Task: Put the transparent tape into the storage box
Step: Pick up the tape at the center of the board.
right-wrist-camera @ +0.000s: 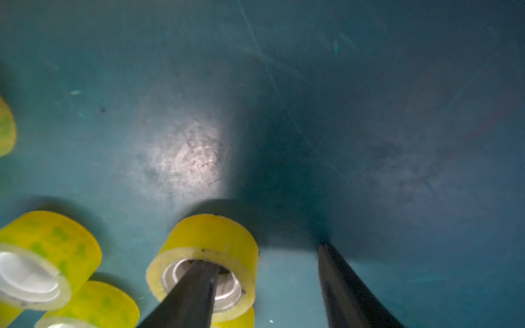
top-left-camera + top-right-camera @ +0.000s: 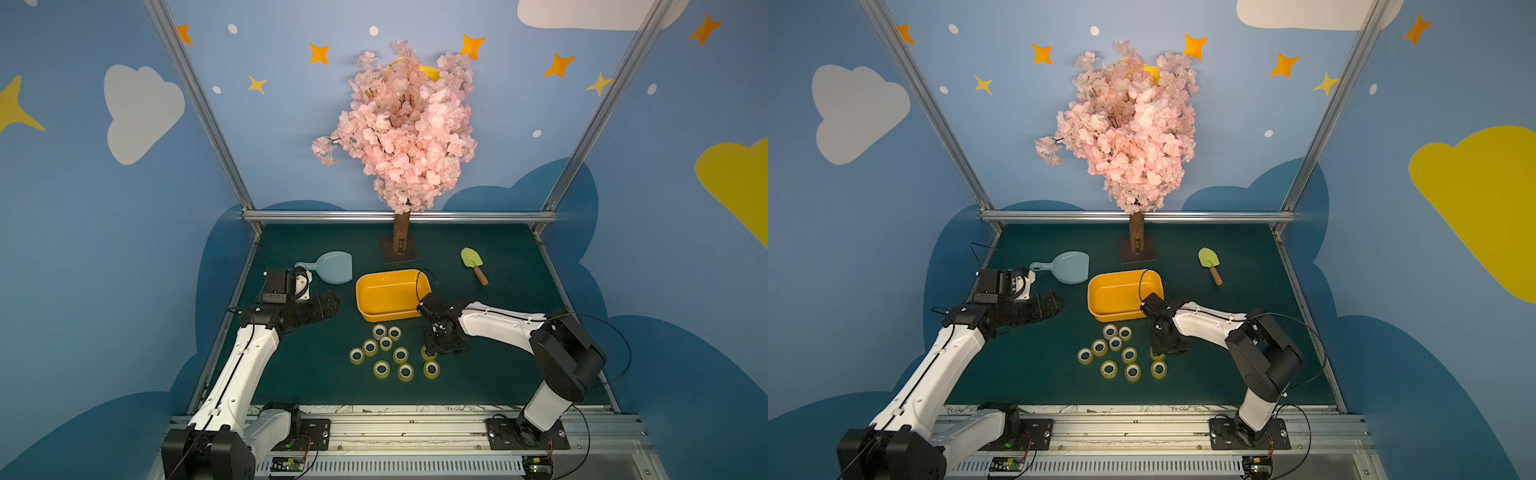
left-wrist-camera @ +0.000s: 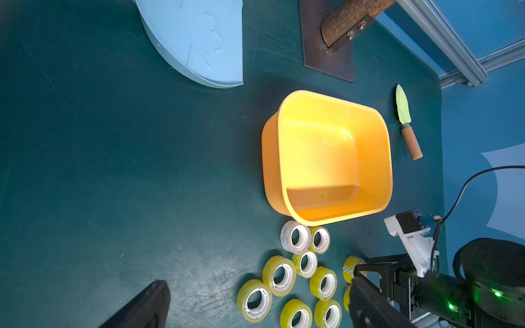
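Transparent tape roll (image 1: 210, 241) sat on the green mat (image 2: 311, 386), right of the other rolls (image 2: 386, 344). The right gripper (image 1: 264, 255) pointed down over it, jaws apart, one finger (image 1: 190, 289) in its core. Storage box (image 2: 386, 318) sat just beyond. Left gripper (image 2: 328, 305) hovered left of it, jaws apart.

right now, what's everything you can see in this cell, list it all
tape rolls: ten, yellowish clear, clustered on the mat in front of the storage box
storage box: one, orange-yellow, mid-mat, empty
dustpan: one, pale blue, behind-left of the box
trowel: one, green blade, wooden handle, back right
blossom tree: one, pink, back centre on a dark base
mat: one, dark green
left gripper: black, open, left of the box
right gripper: black, open, one finger inside a roll's core
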`<move>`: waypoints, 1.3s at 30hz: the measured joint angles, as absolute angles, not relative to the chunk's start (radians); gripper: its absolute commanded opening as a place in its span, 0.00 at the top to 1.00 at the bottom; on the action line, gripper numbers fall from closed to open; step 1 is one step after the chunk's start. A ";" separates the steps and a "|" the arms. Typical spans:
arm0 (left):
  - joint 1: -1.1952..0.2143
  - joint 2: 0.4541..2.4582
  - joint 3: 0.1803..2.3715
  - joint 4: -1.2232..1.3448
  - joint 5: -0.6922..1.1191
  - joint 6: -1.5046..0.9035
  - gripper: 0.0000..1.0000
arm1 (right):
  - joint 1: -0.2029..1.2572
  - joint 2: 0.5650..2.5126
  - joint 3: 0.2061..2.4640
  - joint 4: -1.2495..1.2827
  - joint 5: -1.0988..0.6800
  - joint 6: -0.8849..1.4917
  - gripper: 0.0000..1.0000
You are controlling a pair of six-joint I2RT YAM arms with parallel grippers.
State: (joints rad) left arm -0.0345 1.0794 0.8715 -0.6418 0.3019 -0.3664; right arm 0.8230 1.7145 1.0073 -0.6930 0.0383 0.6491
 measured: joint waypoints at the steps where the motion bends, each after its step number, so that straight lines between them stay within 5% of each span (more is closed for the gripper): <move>1: -0.035 1.079 0.871 -0.642 0.302 -0.366 0.00 | 0.823 1.715 1.008 -0.694 0.042 0.649 0.45; 11: -0.035 1.073 0.871 -0.641 0.301 -0.366 0.00 | 0.823 1.699 0.991 -0.716 0.097 0.646 0.64; 19: -0.035 1.074 0.871 -0.639 0.299 -0.366 0.00 | 0.816 1.641 0.953 -0.723 0.117 0.647 1.00; 39: -0.026 1.098 0.878 -0.639 0.295 -0.366 0.00 | 0.761 1.187 0.950 -0.792 0.152 0.627 1.00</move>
State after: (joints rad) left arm -0.0261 1.0977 0.8783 -0.6388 0.2955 -0.3656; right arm 0.7609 1.1866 0.9497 -0.7921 0.1520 0.6273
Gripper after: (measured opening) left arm 0.999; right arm 0.124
